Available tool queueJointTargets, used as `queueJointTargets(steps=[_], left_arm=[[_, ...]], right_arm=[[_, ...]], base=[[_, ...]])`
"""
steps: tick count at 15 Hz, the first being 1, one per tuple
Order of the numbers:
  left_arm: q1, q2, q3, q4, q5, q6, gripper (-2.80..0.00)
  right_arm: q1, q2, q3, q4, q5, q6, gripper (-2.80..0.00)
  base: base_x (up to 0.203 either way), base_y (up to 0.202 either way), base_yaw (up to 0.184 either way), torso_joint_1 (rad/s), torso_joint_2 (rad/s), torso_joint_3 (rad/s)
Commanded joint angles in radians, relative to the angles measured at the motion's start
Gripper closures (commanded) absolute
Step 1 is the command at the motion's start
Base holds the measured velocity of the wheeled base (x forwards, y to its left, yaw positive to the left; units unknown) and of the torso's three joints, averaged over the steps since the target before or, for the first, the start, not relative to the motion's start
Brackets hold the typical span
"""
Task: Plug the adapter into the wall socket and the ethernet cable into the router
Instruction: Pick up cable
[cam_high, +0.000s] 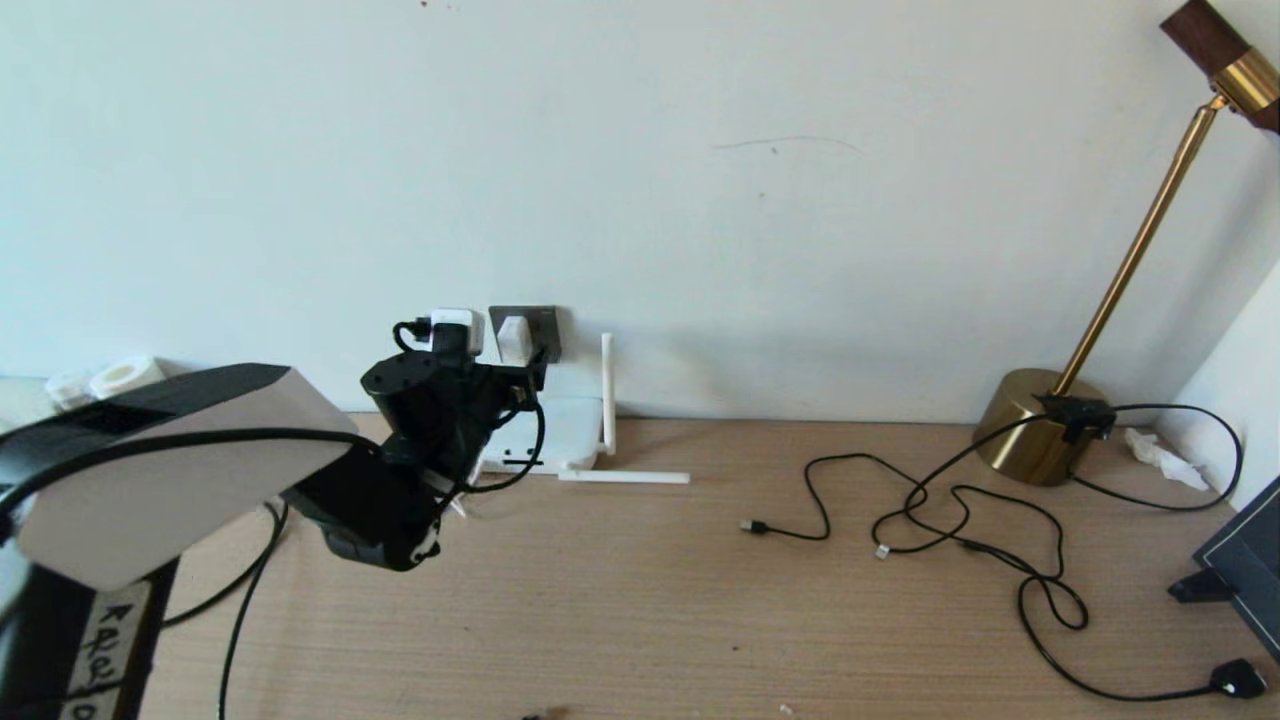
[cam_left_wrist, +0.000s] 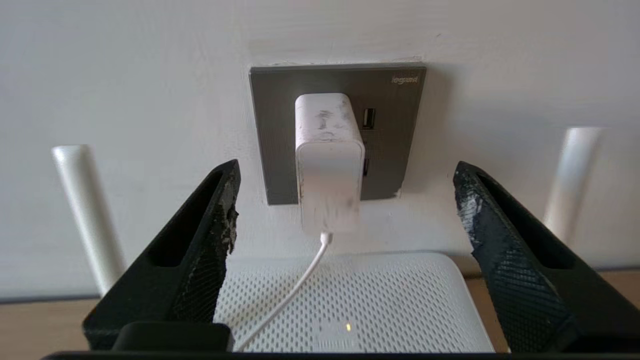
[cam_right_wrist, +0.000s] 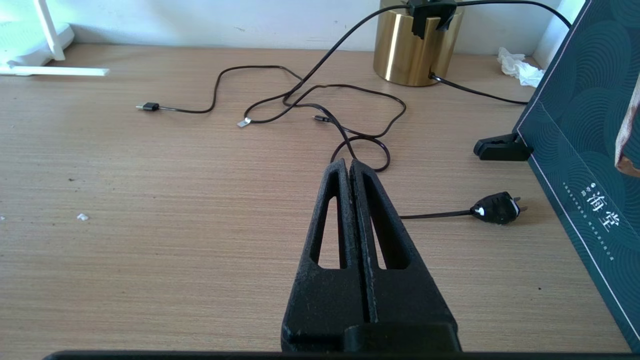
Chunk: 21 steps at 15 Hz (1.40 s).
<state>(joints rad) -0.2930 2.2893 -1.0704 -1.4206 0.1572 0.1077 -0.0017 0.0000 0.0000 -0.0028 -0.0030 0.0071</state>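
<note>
The white adapter (cam_left_wrist: 327, 165) sits plugged into the dark grey wall socket (cam_left_wrist: 280, 125), and its thin white cord (cam_left_wrist: 295, 290) hangs down over the router. The flat white router (cam_left_wrist: 390, 300) lies under the socket with a small yellow light on; its antennas (cam_high: 607, 390) stand beside it. My left gripper (cam_left_wrist: 347, 167) is open just in front of the adapter, its fingers either side and apart from it. A thicker black cable, seemingly the ethernet cable (cam_high: 250, 575), runs over the table under my left arm; its plug end is hidden. My right gripper (cam_right_wrist: 349, 162) is shut on nothing, low over the table.
A brass lamp (cam_high: 1040, 425) stands at the back right, with thin black cables (cam_high: 960, 500) trailing from it across the table. A black two-pin plug (cam_right_wrist: 495, 209) and a dark green box (cam_right_wrist: 590, 125) are at the right edge. White rolls (cam_high: 125, 375) sit at the far left.
</note>
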Motion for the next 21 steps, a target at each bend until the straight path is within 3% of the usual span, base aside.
queueJointTargets(steps=[1, 5, 7, 9, 11, 13, 15, 17, 19, 21], left_arm=[[-0.004, -0.096, 0.064, -0.008, -0.001, 0.001, -2.80], [-0.027, -0.323, 0.220, 0.018, -0.056, 0.003, -2.80], [-0.036, -0.475, 0.339, 0.077, -0.127, 0.013, -2.80], [-0.039, -0.655, 0.460, 0.213, -0.224, 0.045, -2.80], [-0.042, -0.843, 0.562, 0.488, -0.355, 0.104, -2.80], [-0.064, -0.968, 0.605, 0.839, -0.455, 0.177, -2.80], [-0.119, -1.036, 0.622, 1.136, -0.499, 0.287, -2.80], [-0.177, -1.046, 0.653, 1.372, -0.494, 0.442, -2.80], [-0.206, -0.988, 0.662, 1.487, -0.438, 0.545, -2.80], [-0.250, -0.899, 0.649, 1.531, -0.385, 0.590, -2.80]], right_arm=[[0.000, 0.000, 0.000, 0.000, 0.000, -0.001, 0.00], [0.000, 0.000, 0.000, 0.000, 0.000, 0.001, 0.00], [0.000, 0.000, 0.000, 0.000, 0.000, 0.001, 0.00], [0.000, 0.000, 0.000, 0.000, 0.000, 0.001, 0.00], [0.000, 0.000, 0.000, 0.000, 0.000, 0.000, 0.00], [0.000, 0.000, 0.000, 0.000, 0.000, 0.001, 0.00], [0.000, 0.000, 0.000, 0.000, 0.000, 0.001, 0.00], [0.000, 0.000, 0.000, 0.000, 0.000, 0.001, 0.00], [0.000, 0.000, 0.000, 0.000, 0.000, 0.001, 0.00], [0.000, 0.000, 0.000, 0.000, 0.000, 0.001, 0.00]], base=[[0.000, 0.000, 0.000, 0.000, 0.00, 0.000], [0.000, 0.000, 0.000, 0.000, 0.00, 0.000], [0.000, 0.000, 0.000, 0.000, 0.00, 0.000], [0.000, 0.000, 0.000, 0.000, 0.00, 0.000], [0.000, 0.000, 0.000, 0.000, 0.00, 0.000], [0.000, 0.000, 0.000, 0.000, 0.00, 0.000], [0.000, 0.000, 0.000, 0.000, 0.00, 0.000], [0.000, 0.000, 0.000, 0.000, 0.00, 0.000], [0.000, 0.000, 0.000, 0.000, 0.00, 0.000], [0.000, 0.000, 0.000, 0.000, 0.00, 0.000]])
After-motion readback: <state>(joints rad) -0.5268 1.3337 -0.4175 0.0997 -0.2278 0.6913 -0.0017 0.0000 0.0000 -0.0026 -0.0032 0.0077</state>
